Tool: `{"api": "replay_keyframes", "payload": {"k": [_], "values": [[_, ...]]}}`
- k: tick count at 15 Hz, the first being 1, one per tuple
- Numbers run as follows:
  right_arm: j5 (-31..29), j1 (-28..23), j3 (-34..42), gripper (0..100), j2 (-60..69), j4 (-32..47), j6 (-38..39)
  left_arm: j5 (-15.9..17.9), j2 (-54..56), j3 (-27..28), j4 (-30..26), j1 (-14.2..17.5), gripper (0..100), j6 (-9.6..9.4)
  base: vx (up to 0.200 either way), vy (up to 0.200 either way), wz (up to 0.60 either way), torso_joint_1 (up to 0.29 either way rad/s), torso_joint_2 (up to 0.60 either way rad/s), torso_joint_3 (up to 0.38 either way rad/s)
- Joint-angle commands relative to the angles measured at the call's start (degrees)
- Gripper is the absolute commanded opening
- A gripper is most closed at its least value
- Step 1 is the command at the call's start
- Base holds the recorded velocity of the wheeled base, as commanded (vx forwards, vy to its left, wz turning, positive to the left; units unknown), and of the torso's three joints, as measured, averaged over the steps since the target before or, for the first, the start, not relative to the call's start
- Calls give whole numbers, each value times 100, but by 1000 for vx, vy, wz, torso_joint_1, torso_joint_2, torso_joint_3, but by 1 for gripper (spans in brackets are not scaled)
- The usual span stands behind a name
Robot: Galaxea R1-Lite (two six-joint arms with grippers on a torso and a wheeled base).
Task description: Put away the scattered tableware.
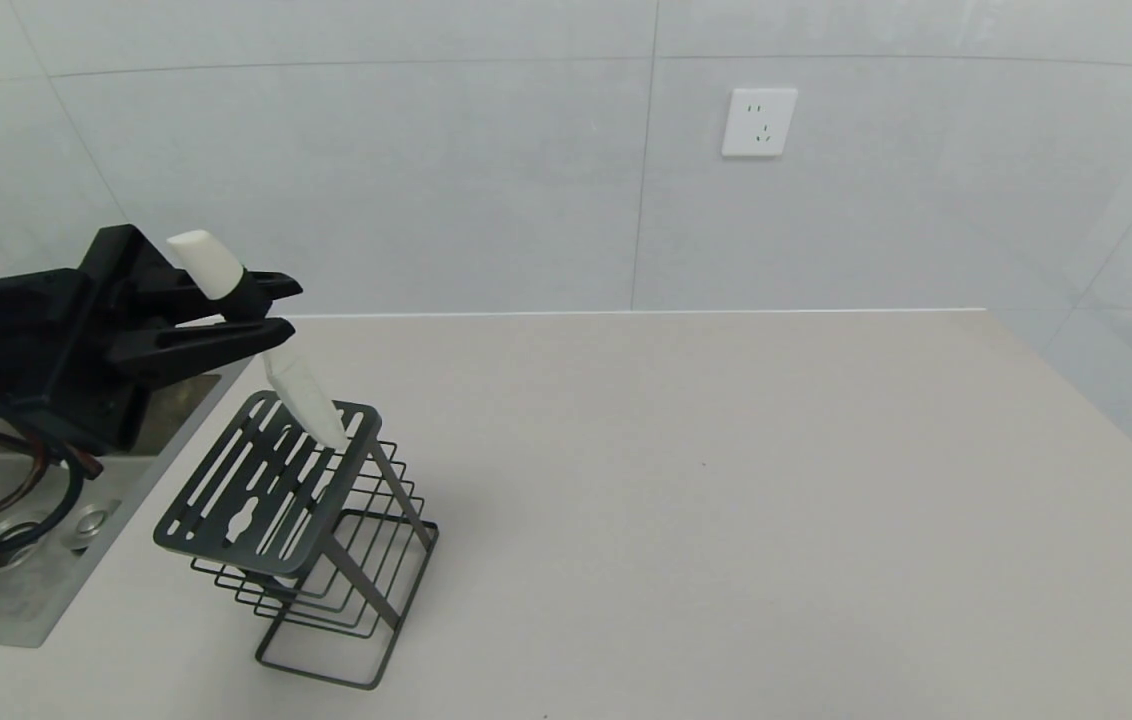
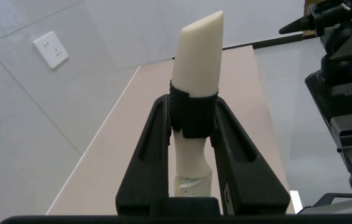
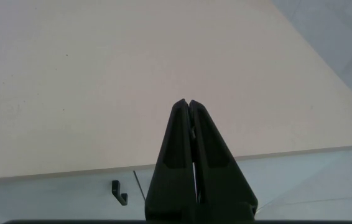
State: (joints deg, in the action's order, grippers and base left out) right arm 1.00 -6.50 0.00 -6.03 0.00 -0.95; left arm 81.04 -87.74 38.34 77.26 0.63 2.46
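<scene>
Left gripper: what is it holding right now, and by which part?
The left gripper is shut on a white knife, clamped around its handle, with the blade pointing down at the slotted rack. The right gripper is shut and empty.

Left gripper with fingers clamped on a white knife, held tilted with handle up and blade tip at the far edge of the slotted top plate of a dark wire rack. The rack stands on a beige countertop beside a steel sink; 1 wall socket behind

Beige countertop with wire rack
</scene>
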Motion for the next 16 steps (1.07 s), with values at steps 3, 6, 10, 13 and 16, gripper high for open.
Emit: {"api": "replay_keyframes", "payload": {"k": [3,6,10,13,16], "values": [[6,-1,0,0,-21,0,-2,-1,-130,-19,43,7,0,9,0,0,0,0,0,0],[6,-1,0,0,-12,0,-2,8,-165,-107,43,-2,0,9,0,0,0,0,0,0],[6,-1,0,0,-12,0,-2,-10,-349,-107,52,-2,0,-44,0,0,0,0,0,0],[6,-1,0,0,-12,0,-2,-27,-402,-230,61,-2,0,-70,0,0,0,0,0,0],[6,-1,0,0,-12,0,-2,-36,-481,-336,184,-2,0,-70,0,0,0,0,0,0]]}}
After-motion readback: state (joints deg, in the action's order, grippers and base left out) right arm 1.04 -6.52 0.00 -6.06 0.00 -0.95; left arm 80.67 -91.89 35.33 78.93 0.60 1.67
